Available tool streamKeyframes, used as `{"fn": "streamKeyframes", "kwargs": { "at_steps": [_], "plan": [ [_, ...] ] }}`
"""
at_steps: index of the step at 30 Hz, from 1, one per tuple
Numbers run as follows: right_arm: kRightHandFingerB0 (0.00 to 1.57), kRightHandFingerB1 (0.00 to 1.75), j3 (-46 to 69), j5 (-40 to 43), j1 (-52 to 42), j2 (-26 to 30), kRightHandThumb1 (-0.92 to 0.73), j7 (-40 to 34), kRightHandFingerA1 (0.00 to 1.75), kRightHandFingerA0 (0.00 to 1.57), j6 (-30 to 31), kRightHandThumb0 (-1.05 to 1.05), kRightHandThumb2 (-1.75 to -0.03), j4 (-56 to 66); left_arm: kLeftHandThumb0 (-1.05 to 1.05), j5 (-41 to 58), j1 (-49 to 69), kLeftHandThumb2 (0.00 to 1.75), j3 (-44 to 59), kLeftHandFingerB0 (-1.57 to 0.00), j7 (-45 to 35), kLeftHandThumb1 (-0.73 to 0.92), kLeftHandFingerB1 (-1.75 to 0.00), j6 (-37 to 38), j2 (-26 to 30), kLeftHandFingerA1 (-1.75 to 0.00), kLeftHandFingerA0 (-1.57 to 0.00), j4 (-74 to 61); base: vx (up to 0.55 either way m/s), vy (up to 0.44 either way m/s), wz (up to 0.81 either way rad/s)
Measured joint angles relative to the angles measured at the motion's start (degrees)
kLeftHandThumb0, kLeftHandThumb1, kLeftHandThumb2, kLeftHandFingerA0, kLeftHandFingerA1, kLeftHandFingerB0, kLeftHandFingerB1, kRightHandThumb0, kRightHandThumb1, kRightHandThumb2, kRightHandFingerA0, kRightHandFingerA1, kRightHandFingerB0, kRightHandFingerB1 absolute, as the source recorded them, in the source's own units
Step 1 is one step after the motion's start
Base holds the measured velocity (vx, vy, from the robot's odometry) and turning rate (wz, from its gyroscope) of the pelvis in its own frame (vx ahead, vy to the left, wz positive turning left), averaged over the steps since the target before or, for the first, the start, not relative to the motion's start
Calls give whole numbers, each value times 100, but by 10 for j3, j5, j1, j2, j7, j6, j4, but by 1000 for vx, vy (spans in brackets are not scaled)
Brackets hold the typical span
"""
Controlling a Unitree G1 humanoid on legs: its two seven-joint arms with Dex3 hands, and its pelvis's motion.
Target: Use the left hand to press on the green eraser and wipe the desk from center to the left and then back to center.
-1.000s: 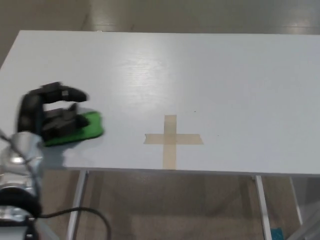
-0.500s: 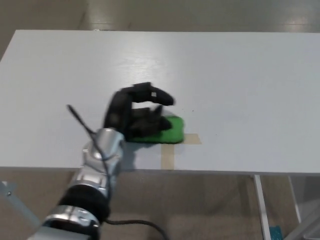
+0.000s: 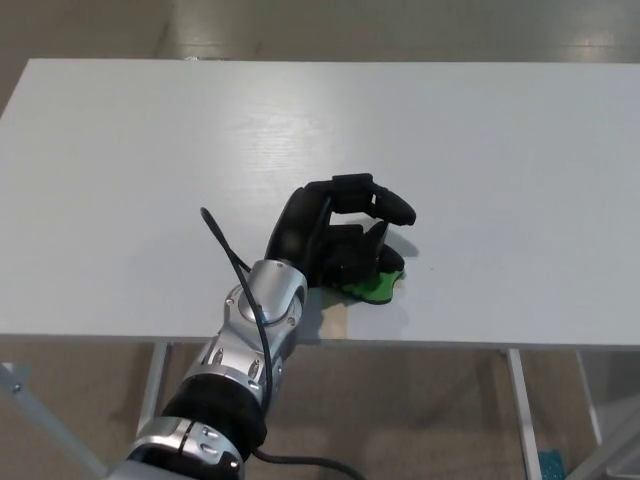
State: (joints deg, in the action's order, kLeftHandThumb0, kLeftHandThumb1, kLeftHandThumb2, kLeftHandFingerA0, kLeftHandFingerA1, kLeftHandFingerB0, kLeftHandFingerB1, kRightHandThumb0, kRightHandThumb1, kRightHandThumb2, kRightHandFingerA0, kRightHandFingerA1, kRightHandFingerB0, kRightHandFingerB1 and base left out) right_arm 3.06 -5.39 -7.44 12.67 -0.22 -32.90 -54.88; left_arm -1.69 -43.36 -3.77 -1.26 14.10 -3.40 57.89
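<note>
The left hand (image 3: 340, 240) has travelled a long way along the bench (image 3: 480, 140) in the last second. One second ago it was close to the left edge with the green eraser (image 3: 378, 285) under it. Half a second ago it was already over the tape cross near the middle of the front edge. Now it stands on that same place, even a little more toward the right edge.

The eraser lies flat on the bench near the front edge, at about the middle. Only its front right part shows from under the hand. The fingers (image 3: 385, 202) are curled down over the eraser and press on it. The tape cross is almost fully hidden.

I judge that the return stroke to the center is complete or nearly so. The right hand does not show.
</note>
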Motion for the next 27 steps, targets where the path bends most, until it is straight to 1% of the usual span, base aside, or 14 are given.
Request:
{"fn": "streamKeyframes", "kwargs": {
  "at_steps": [4, 5, 7, 8, 10, 11, 12, 13, 14, 19, 20, 21, 22, 27],
  "plan": [
    [64, 43, -1, -1, -2, 0, -74, 0, 58, 68, 0, -38, -62, 1, -10, -2, 4, 86, -1, -93, 0, 72, -104, -2, 0, -84, -106, -7, 0, 0, 0],
    [64, 43, -1, -1, -2, 0, -74, 0, 61, 68, 0, -38, -62, 2, -18, -2, 5, 65, -1, -97, 0, 83, -58, -3, 0, -72, -106, -9, 0, 0, 0],
    [64, 43, -1, -1, -3, 0, -74, 0, 61, 68, 0, -38, -62, 2, -18, -3, 7, 65, 0, -97, 0, 83, -58, -5, 1, -72, -106, -12, 0, 0, 0],
    [64, 43, -1, -1, -4, 0, -74, 0, 61, 68, 0, -38, -62, 2, -26, -3, 8, 65, 0, -81, 0, 79, -45, -7, 2, -62, -100, -14, 0, 0, 0],
    [64, 43, -1, -1, -5, 0, -74, 1, 61, 68, 1, -38, -62, 2, -26, -3, 9, 65, 0, -81, 0, 79, -45, -10, 3, -62, -100, -18, 0, 0, 0],
    [64, 43, -1, -1, -5, 0, -74, 1, 60, 67, 1, -38, -62, 2, -54, -4, 10, 60, 0, -28, 0, 64, -31, -11, 3, -32, -27, -20, 0, 0, 0],
    [65, 43, -1, -1, -6, 0, -74, 1, 58, 67, 1, -38, -62, 3, -68, -5, 12, 77, 0, -11, 0, 49, -40, -15, 5, -27, -5, -25, 0, 0, 0],
    [65, 43, -1, -1, -6, 0, -74, 1, 58, 67, 1, -38, -62, 3, -68, -4, 13, 77, 1, -11, -1, 49, -40, -17, 5, -27, -5, -30, 0, 0, 0],
    [65, 43, -1, -1, -6, 0, -74, 1, 58, 67, 1, -38, -62, 3, -68, -1, 16, 66, 3, -7, -9, 46, -29, -24, 7, -5, 0, -46, 0, 0, 0],
    [64, 43, -1, -2, -5, 0, -74, 1, 59, 68, 2, -38, -62, 3, -76, 17, 13, 82, 13, -8, -61, 47, -28, -43, 28, -2, 0, -114, 0, 0, 0],
    [65, 43, -1, -2, -5, 0, -74, 1, 59, 67, 2, -38, -62, 3, -81, 20, 13, 58, 13, -4, -67, 55, -30, -46, 31, -9, 0, -124, 0, 0, 0],
    [65, 43, -1, -2, -5, 0, -74, 1, 59, 67, 2, -38, -62, 4, -81, 23, 12, 58, 14, -4, -74, 55, -30, -49, 34, -9, 0, -132, 0, 0, 0],
    [65, 44, -1, -2, -3, 0, -74, 1, 59, 67, 2, -38, -62, 4, -76, 31, 11, 85, 15, -1, -90, 44, -29, -59, 42, -6, 0, -159, 0, 0, 0],
    [65, 43, -2, -2, 0, 0, -74, 1, 58, 67, 2, -38, -62, 4, -80, 57, 7, 86, 16, -2, -131, 47, -27, -97, 69, -2, -1, -250, 0, 0, 0]
  ]
}}
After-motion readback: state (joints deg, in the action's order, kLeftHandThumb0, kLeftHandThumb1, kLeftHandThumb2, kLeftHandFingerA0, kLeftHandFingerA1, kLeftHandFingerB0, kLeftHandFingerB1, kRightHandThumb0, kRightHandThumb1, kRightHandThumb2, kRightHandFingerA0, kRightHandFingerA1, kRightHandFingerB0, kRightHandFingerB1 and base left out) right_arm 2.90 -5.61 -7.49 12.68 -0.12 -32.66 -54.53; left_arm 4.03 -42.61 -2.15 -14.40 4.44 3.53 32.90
